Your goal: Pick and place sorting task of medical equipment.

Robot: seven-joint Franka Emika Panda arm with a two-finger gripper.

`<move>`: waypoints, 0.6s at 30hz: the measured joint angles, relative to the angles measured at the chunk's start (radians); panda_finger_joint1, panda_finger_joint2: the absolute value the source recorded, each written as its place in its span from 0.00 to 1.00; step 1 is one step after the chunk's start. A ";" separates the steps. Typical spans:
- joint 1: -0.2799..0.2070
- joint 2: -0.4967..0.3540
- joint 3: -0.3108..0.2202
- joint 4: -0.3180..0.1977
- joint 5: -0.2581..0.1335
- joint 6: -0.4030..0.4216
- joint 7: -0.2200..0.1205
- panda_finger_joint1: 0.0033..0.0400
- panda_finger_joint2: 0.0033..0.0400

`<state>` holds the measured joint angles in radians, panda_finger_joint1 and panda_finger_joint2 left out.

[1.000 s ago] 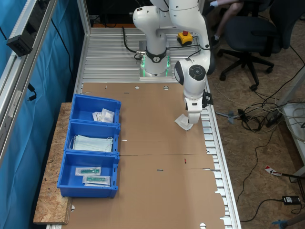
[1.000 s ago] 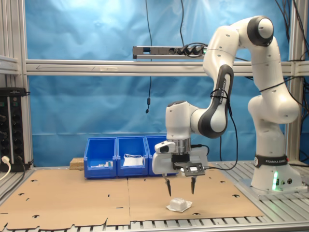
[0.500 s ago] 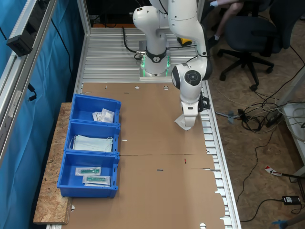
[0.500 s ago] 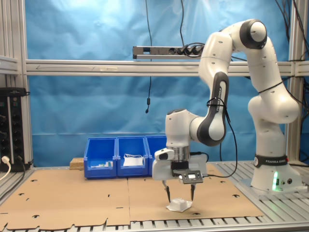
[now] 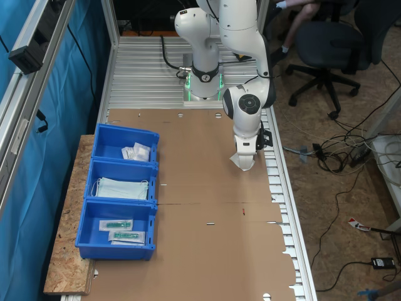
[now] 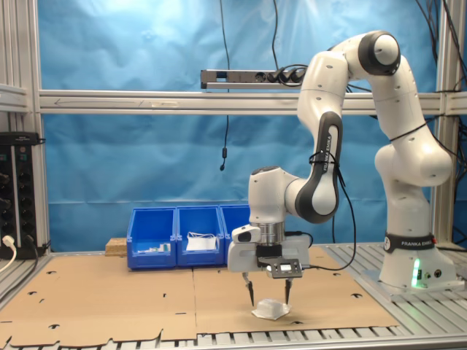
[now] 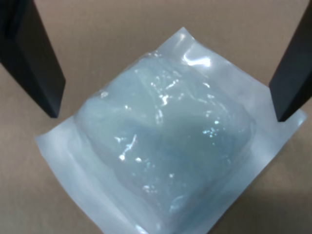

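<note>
The surface (image 5: 188, 75) is a ribbed aluminium bench, and brown cardboard sheets (image 5: 200, 207) with punched slots cover most of it. The white robot base (image 5: 203, 84) stands on the bare metal at the far end in the first exterior view. A small white square packet (image 6: 268, 309) lies flat on the cardboard near the surface's edge at the first exterior view's right, close to the front edge in the second exterior view. In the wrist view the packet (image 7: 165, 146) is glossy, puffed in the middle, and rests on the cardboard. Three blue plastic bins (image 5: 119, 194) stand in a row along the opposite edge, partly on a chipboard panel (image 5: 66, 263).
</note>
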<state>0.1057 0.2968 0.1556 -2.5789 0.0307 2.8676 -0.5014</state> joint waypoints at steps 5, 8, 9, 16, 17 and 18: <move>0.000 0.001 -0.001 0.000 0.000 0.006 0.000 1.00 1.00; 0.000 0.002 -0.001 0.000 0.000 0.009 0.000 1.00 1.00; 0.000 0.003 -0.001 0.000 0.000 0.011 0.000 1.00 1.00; 0.000 0.007 0.004 0.000 0.000 0.015 0.000 1.00 1.00; 0.000 0.008 0.005 0.000 0.000 0.015 0.000 1.00 1.00; 0.000 0.008 0.006 0.000 0.000 0.015 0.000 1.00 1.00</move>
<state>0.1058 0.3048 0.1616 -2.5789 0.0307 2.8828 -0.5013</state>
